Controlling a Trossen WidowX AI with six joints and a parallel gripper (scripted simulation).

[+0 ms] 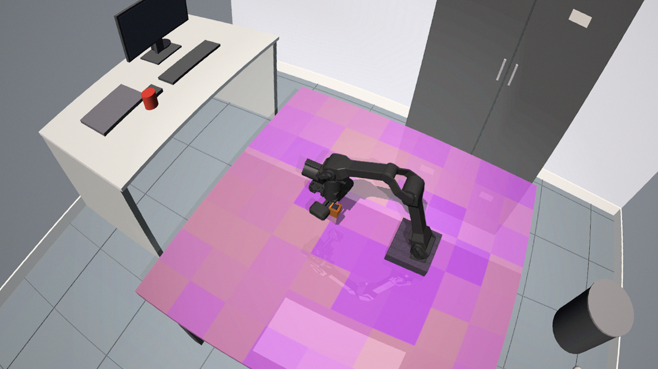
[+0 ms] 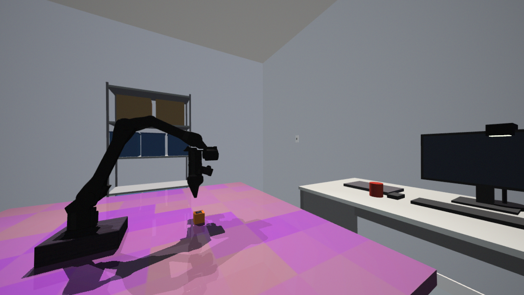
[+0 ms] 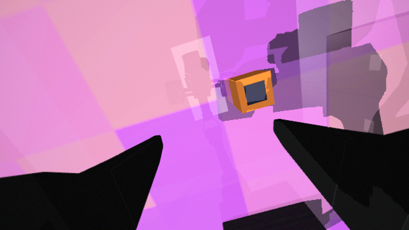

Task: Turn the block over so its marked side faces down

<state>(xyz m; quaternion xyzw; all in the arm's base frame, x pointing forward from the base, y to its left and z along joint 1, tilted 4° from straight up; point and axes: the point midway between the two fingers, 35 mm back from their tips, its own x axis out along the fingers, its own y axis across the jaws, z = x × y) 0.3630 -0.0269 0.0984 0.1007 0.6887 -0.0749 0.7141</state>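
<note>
The orange block [image 1: 337, 213] [image 2: 199, 218] [image 3: 237, 96] rests on the pink and purple table [image 1: 231, 280] [image 2: 329, 271]. Its marked side, with a dark square [image 3: 255, 92], faces up. My gripper [image 2: 195, 196] [image 3: 216, 132] is open with nothing between its fingers. It points down and hangs above the block, with a gap between its tips and the block in the exterior view. In the wrist view the block lies beyond the fingertips, nearer the right finger. One finger partly hides the block's surroundings in the top view.
The arm's dark base [image 1: 403, 261] [image 2: 80, 249] [image 3: 271, 217] stands on the table. A separate white desk [image 1: 84, 150] [image 2: 322, 194] holds a red cup [image 1: 149, 99] [image 2: 376, 189], a monitor and a keyboard. Arm shadows and reflections cross the tabletop around the block.
</note>
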